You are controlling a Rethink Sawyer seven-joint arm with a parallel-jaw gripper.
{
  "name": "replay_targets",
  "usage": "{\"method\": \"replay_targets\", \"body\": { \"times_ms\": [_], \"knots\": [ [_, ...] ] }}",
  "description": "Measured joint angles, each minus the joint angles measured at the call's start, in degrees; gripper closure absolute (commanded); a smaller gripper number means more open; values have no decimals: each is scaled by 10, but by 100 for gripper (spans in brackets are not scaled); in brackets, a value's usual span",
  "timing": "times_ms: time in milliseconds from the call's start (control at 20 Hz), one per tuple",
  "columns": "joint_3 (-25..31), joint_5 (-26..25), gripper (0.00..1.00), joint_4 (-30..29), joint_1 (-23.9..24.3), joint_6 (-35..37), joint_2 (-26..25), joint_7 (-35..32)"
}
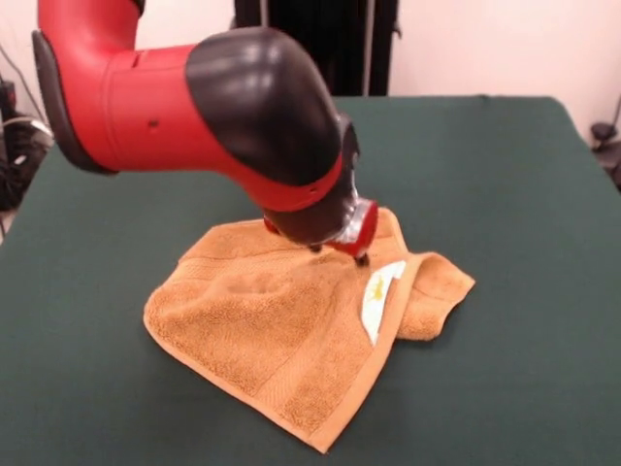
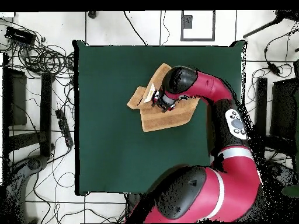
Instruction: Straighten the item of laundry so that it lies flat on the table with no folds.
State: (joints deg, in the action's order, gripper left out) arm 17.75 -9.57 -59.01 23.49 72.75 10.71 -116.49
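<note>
Towel: orange-tan terry hand towel [image 1: 281, 330] lies on the dark green bench [image 1: 505, 194], a little toward 12 o'clock of centre in the overhead view [image 2: 164, 111]; not flat.
Folds: in the front view the corner at 3 o'clock is doubled back over itself, and a ridge runs from there down toward the corner at 6 o'clock.
Tag: a small white tag [image 1: 378, 294] sits beside that fold, with yellowish marks on it; no writing can be read.
Band: a flat woven band runs parallel to the hem along the edge between 3 and 6 o'clock.
Hand: the hand [image 1: 340, 250] is down at the towel's upper part, just at 11 o'clock of the tag; its tips meet the cloth, and they are spread, not pinching.
Arm: the red and black arm [image 1: 194, 107] comes in from 10 o'clock in the front view and hides the towel's far edge.
Clearer in the front view: tag, band and fold detail.
Overhead only: the arm [image 2: 233, 122] curving up from 6 o'clock, covering the towel's middle; cables [image 2: 41, 58] on the tiled floor [image 2: 117, 26] at 9 to 10 o'clock of the bench [image 2: 117, 146].
</note>
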Motion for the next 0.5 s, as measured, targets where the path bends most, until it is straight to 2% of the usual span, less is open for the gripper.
{"method": "replay_targets", "body": {
  "times_ms": [200,500],
  "knots": [
    [0,19,0,4,14,97,-12,0],
    [-2,18,0,3,31,145,-19,0]
  ]
}}
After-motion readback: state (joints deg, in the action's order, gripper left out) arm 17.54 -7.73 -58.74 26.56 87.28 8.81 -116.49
